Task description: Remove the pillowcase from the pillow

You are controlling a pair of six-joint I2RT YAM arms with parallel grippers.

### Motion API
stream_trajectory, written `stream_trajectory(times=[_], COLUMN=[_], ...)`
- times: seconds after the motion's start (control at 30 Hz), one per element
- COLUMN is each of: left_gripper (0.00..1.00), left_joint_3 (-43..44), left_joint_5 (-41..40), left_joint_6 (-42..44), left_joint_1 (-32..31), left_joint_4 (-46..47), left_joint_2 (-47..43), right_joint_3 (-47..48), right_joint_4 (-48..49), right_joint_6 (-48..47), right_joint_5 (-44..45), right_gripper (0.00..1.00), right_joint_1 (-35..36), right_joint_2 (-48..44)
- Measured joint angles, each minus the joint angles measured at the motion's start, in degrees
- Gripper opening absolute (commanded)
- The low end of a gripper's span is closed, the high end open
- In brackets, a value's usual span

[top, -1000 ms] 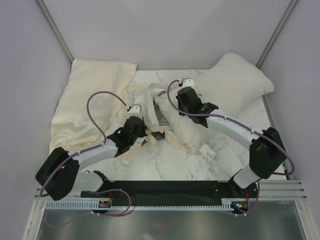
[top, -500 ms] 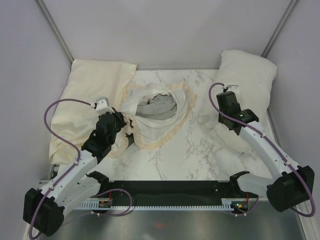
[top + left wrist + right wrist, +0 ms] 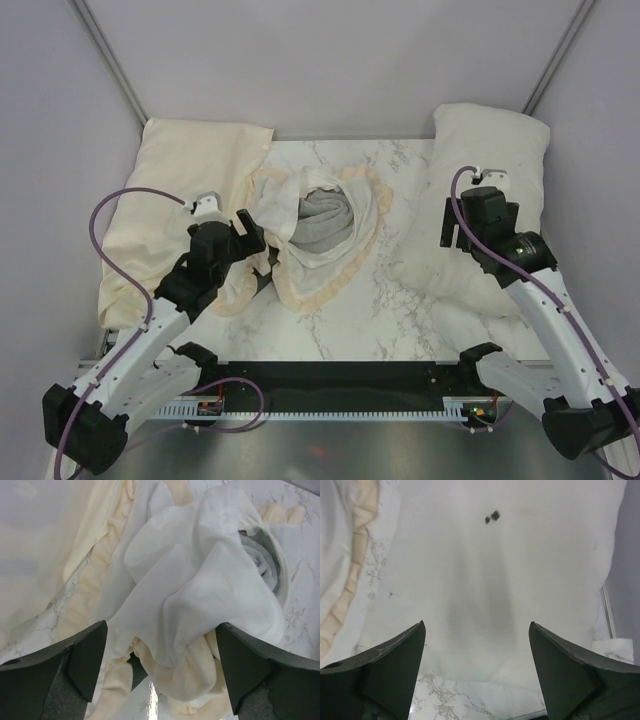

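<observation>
The pillowcase [image 3: 318, 238] lies crumpled at the centre of the marble surface [image 3: 400, 300]. Its whitish face is outward, its cream frill [image 3: 330, 285] curls around the heap, and a grey fold shows in the hollow at the middle. The pillow [image 3: 495, 140] lies apart from it at the upper right of the frame, bare, plump and off-white, running down the right side of the surface.

The left arm reaches up from the lower left, its elbow bent. The left gripper [image 3: 250, 250] sits at the left edge of the pillowcase with its fingers spread wide, pinching nothing. The right arm rises from the lower right, and the right gripper [image 3: 478, 222] hangs over the pillow, also spread and empty.

The left wrist view shows the left gripper [image 3: 161, 626] with white fabric [image 3: 200, 590] bunched under the gap. The right wrist view shows the right gripper [image 3: 476, 625] above the pillow [image 3: 510, 570], which bears two small dark specks [image 3: 491, 516] unseen from above.

A pale-yellow cloth [image 3: 170, 200] lies at the upper left.
</observation>
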Motion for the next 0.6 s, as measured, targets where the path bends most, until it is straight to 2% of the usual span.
stream_trajectory(times=[0.13,0.33,0.6], left_gripper=[1.0,1.0,1.0], left_joint_3=[4.94,16.72,19.91], left_joint_5=[0.02,1.03,0.44], left_joint_6=[0.02,2.43,6.82], left_joint_1=[0.0,0.0,0.0], left_joint_4=[-6.03,-14.56,-19.02], left_joint_2=[-1.16,-1.64,-4.87], right_joint_3=[3.04,4.07,1.46], right_joint_4=[0.55,3.34,12.79], right_joint_6=[-0.63,-2.16,-2.97], right_joint_5=[-3.13,-8.55,-13.29], right_gripper=[0.96,0.98,0.98], right_joint_1=[-0.02,-0.11,-0.11], right_joint_2=[-2.86,-7.5,-14.38])
